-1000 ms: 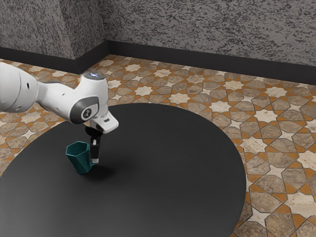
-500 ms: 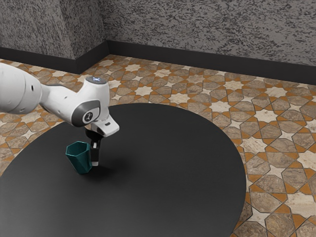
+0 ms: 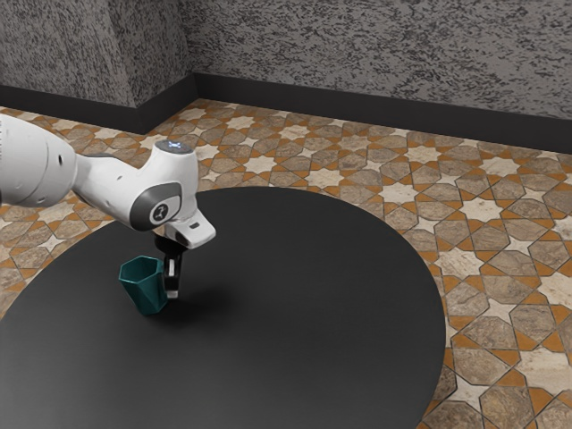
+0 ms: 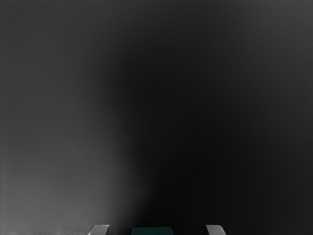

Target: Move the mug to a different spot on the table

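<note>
The teal faceted mug (image 3: 143,284) stands upright on the round black bench (image 3: 304,304), toward the exterior view's left. The end effector (image 3: 169,287) straddles the mug's handle. Its fingers (image 4: 100,229) are spread, with gaps on either side of the handle.

Claw (image 3: 167,288) low at the side of the teal mug (image 3: 141,284) on the round black table (image 3: 313,313).
</note>
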`<state>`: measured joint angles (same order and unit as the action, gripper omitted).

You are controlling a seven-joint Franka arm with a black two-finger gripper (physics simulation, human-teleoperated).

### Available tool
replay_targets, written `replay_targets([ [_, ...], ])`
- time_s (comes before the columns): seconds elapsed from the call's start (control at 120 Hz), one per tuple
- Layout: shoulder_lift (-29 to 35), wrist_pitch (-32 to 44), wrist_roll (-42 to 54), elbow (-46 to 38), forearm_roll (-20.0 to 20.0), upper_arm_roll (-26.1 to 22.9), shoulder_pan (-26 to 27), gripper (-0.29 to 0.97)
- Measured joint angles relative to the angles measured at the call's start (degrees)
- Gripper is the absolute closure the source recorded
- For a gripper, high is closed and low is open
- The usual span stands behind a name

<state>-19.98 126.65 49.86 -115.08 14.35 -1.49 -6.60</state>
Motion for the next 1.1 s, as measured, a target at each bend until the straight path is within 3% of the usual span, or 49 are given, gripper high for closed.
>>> replay_targets([
  [0.542,0.57,0.37,-0.84,0.25,0.33,-0.24,1.14,0.66],
  [1.1,3.39,-4.03,-2.95,0.81,2.22,-0.05,10.28,0.76],
])
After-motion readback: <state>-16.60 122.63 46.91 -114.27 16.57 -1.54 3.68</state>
